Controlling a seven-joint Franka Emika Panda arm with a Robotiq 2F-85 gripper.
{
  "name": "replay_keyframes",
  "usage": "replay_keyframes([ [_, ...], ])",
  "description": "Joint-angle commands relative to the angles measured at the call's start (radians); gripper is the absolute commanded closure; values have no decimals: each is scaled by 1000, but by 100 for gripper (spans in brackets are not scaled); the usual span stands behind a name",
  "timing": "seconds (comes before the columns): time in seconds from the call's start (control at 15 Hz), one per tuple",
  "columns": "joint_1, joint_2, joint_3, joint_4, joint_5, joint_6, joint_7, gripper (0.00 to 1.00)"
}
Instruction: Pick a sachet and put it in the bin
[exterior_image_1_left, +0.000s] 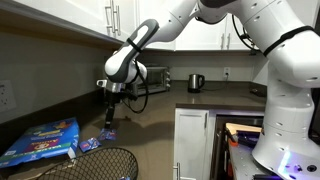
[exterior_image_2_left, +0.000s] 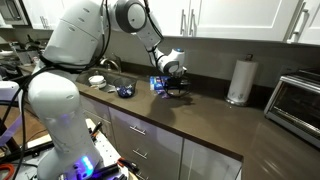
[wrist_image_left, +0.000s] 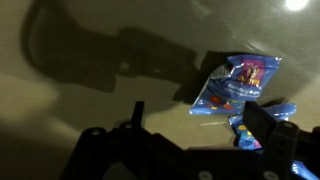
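My gripper (exterior_image_1_left: 109, 118) hangs just above the counter with its fingers spread and nothing between them; in the wrist view (wrist_image_left: 200, 122) bare counter shows between the two dark fingers. A small blue-purple sachet (wrist_image_left: 250, 128) lies on the counter by the right-hand finger, partly hidden by it; in an exterior view it (exterior_image_1_left: 107, 133) lies under the fingertips. A second sachet (exterior_image_1_left: 90, 144) lies closer to the bin. The black wire-mesh bin (exterior_image_1_left: 95, 165) stands at the front edge of an exterior view, and appears small and dark in the other exterior view (exterior_image_2_left: 125, 92).
A large flat blue package with colourful print (exterior_image_1_left: 40, 140) lies on the counter beyond the sachets. A toaster oven (exterior_image_1_left: 152, 77), a kettle (exterior_image_1_left: 196, 82) and a paper towel roll (exterior_image_2_left: 238, 80) stand along the wall. A white bowl (exterior_image_2_left: 97, 80) is near the sink.
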Motion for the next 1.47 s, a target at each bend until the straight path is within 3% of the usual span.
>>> replay_keyframes([
  [0.0,-29,20,25,66,-23,-104,37,0],
  [0.4,-28,9,32,105,-5,-207,37,0],
  [1.4,-15,-34,44,33,-22,-137,16,0],
])
